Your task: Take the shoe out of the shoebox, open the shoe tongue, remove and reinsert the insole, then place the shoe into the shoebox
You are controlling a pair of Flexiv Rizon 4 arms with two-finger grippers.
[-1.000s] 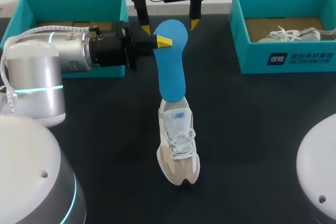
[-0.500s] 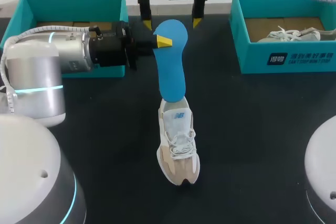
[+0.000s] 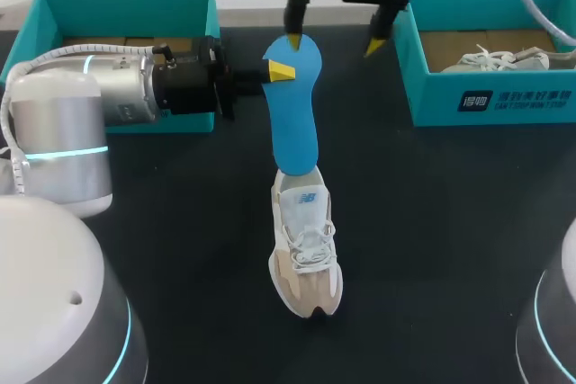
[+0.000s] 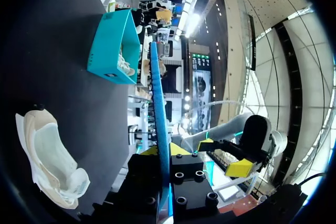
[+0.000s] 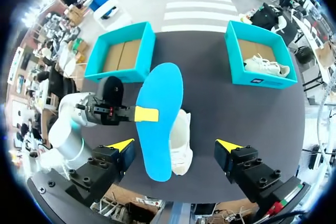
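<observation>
Blue insole [image 3: 292,110]: You have one. It is held flat, high over the table. Its near end hangs well above the shoe on the table, and its far end is up near the far side of the table.
Left gripper [image 3: 279,70]: It comes in from the side and pinches the insole near the far end. Its two yellow tips press on the two flat faces, so the fingers are close together and holding it. In its own camera you see the insole edge-on, as a thin blue line between the tips.
Right gripper [image 3: 334,42]: It hangs over the far side of the table, between the two boxes. Its two fingers are spread wide and hold nothing. In its own camera the insole and the shoe lie under it, apart from both fingers.
Shoes: You have two. One pale shoe [image 3: 306,249] sits on the table with its toe toward the near edge. The second shoe [image 3: 499,58] lies inside the right box.
Boxes: You have two, both teal. The left box [image 3: 126,2] shows only its brown floor. The right box [image 3: 490,101] has the second shoe in it.
Table [image 3: 432,222]: One, black. The pale shoe sits near its middle.
</observation>
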